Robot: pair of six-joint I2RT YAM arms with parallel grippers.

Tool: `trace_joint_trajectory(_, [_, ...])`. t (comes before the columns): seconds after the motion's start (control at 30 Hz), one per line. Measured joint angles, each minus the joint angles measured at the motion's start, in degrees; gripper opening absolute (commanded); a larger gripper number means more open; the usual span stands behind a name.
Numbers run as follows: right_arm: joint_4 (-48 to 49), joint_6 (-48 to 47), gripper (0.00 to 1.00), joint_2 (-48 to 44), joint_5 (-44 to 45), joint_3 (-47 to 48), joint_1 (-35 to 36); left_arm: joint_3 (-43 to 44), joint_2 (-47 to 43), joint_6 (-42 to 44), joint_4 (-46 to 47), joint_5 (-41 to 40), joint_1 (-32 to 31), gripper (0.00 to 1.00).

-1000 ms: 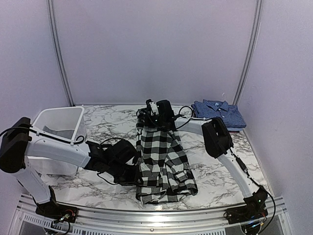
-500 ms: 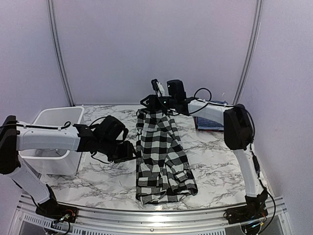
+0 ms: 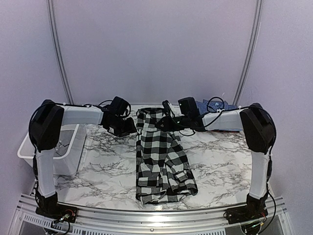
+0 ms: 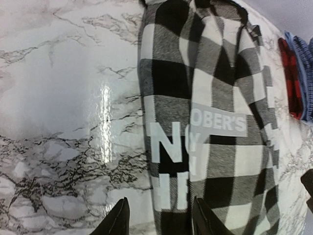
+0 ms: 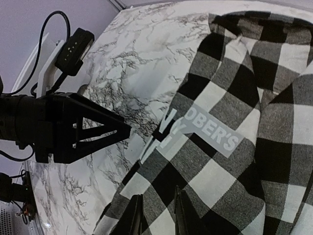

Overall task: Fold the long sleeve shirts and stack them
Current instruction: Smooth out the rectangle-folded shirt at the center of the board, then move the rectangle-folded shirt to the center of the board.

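Two grippers work at the far end of the black-and-white check shirt, and the risks below follow from that layout.

**Risk 1.** The left gripper has its jaws partly open and empty, hovering over the shirt's left edge. A pinch there would probably take only the top layer, so the layers beneath would stay behind and the fold would skew.

**Risk 2.** The right gripper has its jaws only slightly parted above the cloth, with nothing gathered between them. A lift from such a narrow bite is likely to slip.

**Risk 3.** In the right wrist view the two grippers are close together, so an inward move could bring them into contact.

**Risk 4.** The right arm passes in front of the blue shirt at the far right. Whether it touches the shirt cannot be told, but a sweep could drag it.

**Appearance.** The check shirt lies in the middle of the table as a long strip running from far to near. It is narrow at the far end. At the near end it is wider and rumpled, with its layers splayed. White lettering runs across overlapping folds. The cloth looks soft and would shift easily.
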Motion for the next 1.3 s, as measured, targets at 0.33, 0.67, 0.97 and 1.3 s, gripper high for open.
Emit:
trace_joint_trajectory(0.33, [-1.2, 0.2, 0.13, 6.5, 3.1, -1.2, 0.0, 7.3, 10.2, 1.4, -0.5, 2.3, 0.3, 0.44])
trace_joint_trajectory(0.67, [-1.7, 1.8, 0.30, 7.4, 5.7, -1.9, 0.0, 11.0, 14.0, -1.0, 0.5, 2.6, 0.3, 0.03])
trace_joint_trajectory(0.97, [-5.7, 0.1, 0.44, -0.6, 8.3, -4.4, 0.0, 12.3, 15.4, -4.1, 1.0, 3.7, 1.7, 0.00])
trace_joint_trajectory(1.3, [-8.7, -1.3, 0.42, -15.5, 10.3, -15.1, 0.1, 19.3, 19.9, -3.2, 0.2, 5.2, 9.9, 0.07])
